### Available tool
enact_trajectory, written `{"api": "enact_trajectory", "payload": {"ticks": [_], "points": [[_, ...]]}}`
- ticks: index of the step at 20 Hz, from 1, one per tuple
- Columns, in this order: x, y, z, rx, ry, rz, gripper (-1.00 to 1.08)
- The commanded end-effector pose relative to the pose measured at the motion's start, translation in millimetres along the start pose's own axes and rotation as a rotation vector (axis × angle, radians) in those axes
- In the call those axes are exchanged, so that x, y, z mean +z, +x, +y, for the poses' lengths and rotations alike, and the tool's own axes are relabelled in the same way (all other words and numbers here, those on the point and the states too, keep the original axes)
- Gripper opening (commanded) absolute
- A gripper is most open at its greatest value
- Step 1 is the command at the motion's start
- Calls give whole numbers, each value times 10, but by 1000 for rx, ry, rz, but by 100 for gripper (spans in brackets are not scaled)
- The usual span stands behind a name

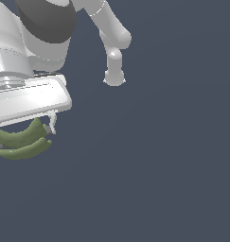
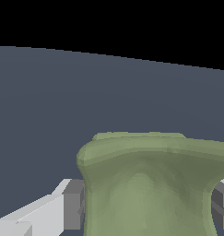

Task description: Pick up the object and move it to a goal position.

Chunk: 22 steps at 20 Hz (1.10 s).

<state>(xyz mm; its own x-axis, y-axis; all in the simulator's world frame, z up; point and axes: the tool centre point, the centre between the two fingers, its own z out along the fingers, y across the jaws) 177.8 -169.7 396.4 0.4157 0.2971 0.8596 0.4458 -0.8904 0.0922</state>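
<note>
The claw (image 1: 22,137) pinches the olive-green object (image 1: 24,142) at the exterior view's 9 o'clock; no writing shows.

— What does it look like?
— A small olive-green, matte object (image 1: 22,143) with curved, banana-like lobes (two show in the exterior view).
— And where is it?
— Lifted off the floor, pinched between grey finger pads (image 2: 73,204), filling the lower middle and right of the wrist view.

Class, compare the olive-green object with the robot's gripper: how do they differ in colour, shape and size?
The olive-green object is dull green; the gripper is white with grey pads. The object is curved and rounded; the gripper is boxy and straight-edged. The object is smaller than the gripper. They share contact: the fingers flank the object.
</note>
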Motion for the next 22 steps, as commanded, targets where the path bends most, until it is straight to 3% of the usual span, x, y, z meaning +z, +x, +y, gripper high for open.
{"api": "enact_trajectory", "payload": {"ticks": [1,13,22], "points": [[-151,90,80,-1,-4,51,-100],[-862,379,433,-2,-15,275,-100],[-1195,441,595,0,-17,378,-100]]}}
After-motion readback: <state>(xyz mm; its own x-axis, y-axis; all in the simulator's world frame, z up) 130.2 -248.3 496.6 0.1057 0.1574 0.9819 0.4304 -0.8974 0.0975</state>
